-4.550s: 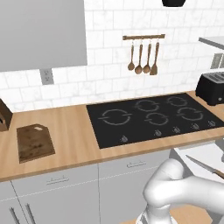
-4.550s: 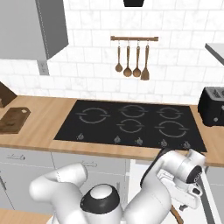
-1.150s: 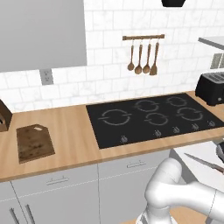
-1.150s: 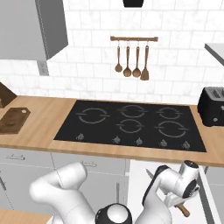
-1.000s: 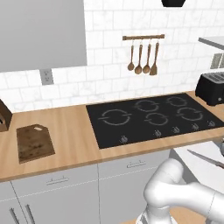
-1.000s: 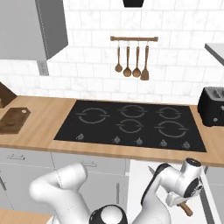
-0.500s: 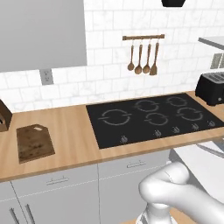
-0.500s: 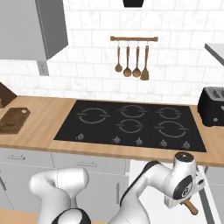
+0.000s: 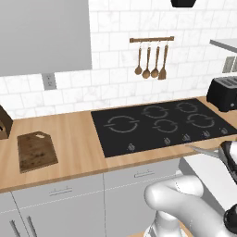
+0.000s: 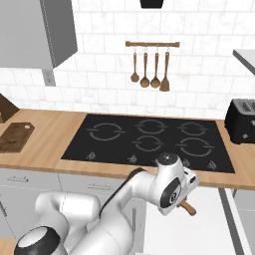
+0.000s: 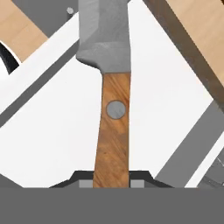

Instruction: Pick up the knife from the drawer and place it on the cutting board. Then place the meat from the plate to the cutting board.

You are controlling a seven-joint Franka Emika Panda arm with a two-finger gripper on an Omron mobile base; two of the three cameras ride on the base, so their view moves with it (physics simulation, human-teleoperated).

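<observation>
My gripper (image 11: 112,181) is shut on the brown wooden handle of the knife (image 11: 113,127), whose grey blade points away from the hand. In the left base view the knife (image 9: 203,150) hangs level over the open drawer (image 9: 210,176), at about counter-edge height, with the gripper (image 9: 227,156) at the right edge. From the right base view the handle end of the knife (image 10: 188,208) sticks out below the hand, above the white drawer (image 10: 204,229). The dark-brown cutting board (image 9: 37,151) lies far left on the wooden counter. The meat and the plate are out of view.
A black cooktop (image 9: 159,127) lies between the board and the drawer. A black toaster (image 9: 223,94) stands at the back right. Wooden utensils (image 9: 150,60) hang on the tiled wall. A wooden knife block (image 9: 3,122) sits at the far left.
The hand has risen out of the drawer with the knife and swung up and left towards the counter edge. The jaws stayed shut on the handle.
</observation>
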